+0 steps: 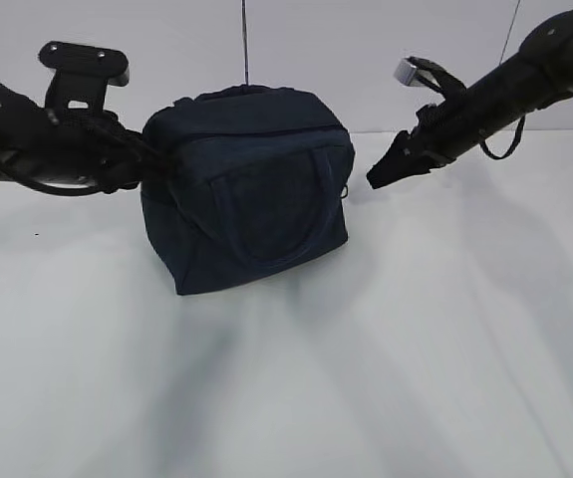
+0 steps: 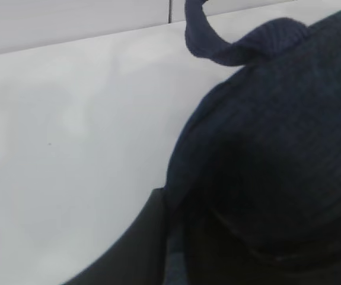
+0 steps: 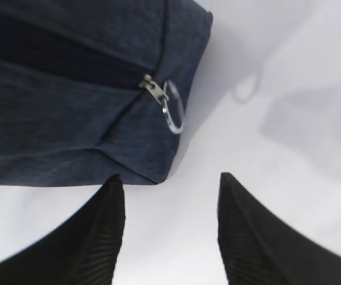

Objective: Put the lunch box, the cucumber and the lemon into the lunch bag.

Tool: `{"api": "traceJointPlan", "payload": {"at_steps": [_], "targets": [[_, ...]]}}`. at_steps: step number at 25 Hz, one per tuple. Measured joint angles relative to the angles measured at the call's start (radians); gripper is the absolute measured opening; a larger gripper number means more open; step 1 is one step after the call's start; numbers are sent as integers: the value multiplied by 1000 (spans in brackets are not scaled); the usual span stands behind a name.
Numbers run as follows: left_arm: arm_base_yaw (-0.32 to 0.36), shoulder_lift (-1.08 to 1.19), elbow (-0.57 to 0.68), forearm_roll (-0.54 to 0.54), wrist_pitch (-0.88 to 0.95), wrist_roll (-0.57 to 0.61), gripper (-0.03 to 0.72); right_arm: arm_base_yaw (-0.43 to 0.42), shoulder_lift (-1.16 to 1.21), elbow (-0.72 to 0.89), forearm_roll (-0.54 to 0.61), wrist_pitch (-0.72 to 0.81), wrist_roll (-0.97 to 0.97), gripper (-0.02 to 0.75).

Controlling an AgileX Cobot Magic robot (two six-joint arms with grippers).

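Bag zipped shut, both claws at its ends.

The lunch bag (image 1: 248,189) sits mid-bench toward the back edge, long axis left-right. The right claw (image 3: 170,228) is wide, empty, just off the bag's right end, with the zipper ring (image 3: 173,114) straight ahead of it. The left claw (image 1: 135,159) is pressed against the bag's left end; it is nearly shut. Lunch box, cucumber and lemon are out of sight, probably inside.

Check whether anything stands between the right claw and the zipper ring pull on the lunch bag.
Nothing visible does. The right claw is open, with only bare table before the ring pull at the lunch bag corner.
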Motion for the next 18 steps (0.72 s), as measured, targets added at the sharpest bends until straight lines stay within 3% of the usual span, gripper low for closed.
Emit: {"api": "traceJointPlan", "payload": {"at_steps": [7,12,18], "targets": [[4,0,0,266,109,0,344,0,-61,-4,-43,8,66,382],[5,-44,0,440,163,0,388,0,-100,-4,-93,12,126,382],[5,-170,0,839,279,0,393,0,-152,-4,-155,15,188,382]]}}
